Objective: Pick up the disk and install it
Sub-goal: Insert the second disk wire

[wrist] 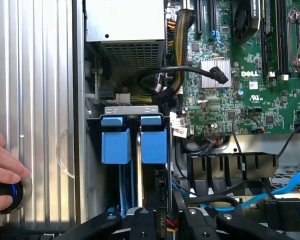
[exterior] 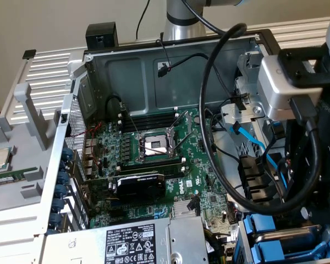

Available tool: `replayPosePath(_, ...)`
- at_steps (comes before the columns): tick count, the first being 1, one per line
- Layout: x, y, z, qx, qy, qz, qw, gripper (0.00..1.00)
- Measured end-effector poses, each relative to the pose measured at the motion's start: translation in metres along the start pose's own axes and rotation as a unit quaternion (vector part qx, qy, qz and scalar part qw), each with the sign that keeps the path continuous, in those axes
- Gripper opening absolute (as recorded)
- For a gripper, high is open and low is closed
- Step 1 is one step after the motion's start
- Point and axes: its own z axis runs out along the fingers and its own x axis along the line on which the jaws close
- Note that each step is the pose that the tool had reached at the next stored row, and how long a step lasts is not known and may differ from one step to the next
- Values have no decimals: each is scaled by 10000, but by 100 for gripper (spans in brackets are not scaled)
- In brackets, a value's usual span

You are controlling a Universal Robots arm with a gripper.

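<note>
Claw hangs directly above the drive bay, its black fingers set narrowly apart, holding nothing. Below, the disk stands on edge in the bay, its blue frame showing. Judged rigid, fairly heavy and shock-sensitive; grip belongs on the frame's blue tabs. A person's hand rests on the table beside the case.

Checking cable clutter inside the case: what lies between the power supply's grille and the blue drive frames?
In the wrist view, between the power supply and the blue drive frames lie white and black connectors with yellow wires, then a grey metal bracket.
</note>
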Motion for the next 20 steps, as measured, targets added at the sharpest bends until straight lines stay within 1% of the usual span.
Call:
replayPosePath(1, 0, 1, -3, 0, 0, 1, 10000, 30)
replayPosePath(2, 0, 1, -6, 0, 0, 1, 10000, 37)
replayPosePath(6, -6, 3, -41, 0, 2, 1, 10000, 37)
replayPosePath(8, -8, 7, -103, 0, 11, 1, 10000, 37)
replayPosePath(9, -10, 14, -188, 1, 21, 2, 10000, 37)
replayPosePath(11, -14, 19, -278, 1, 31, 2, 10000, 37)
replayPosePath(13, -25, 32, -460, 1, 40, 2, 10000, 37)
replayPosePath(16, -39, 43, -594, 2, 43, 3, 10000, 37)
replayPosePath(20, -93, 59, -776, 2, 45, 3, 10000, 37)
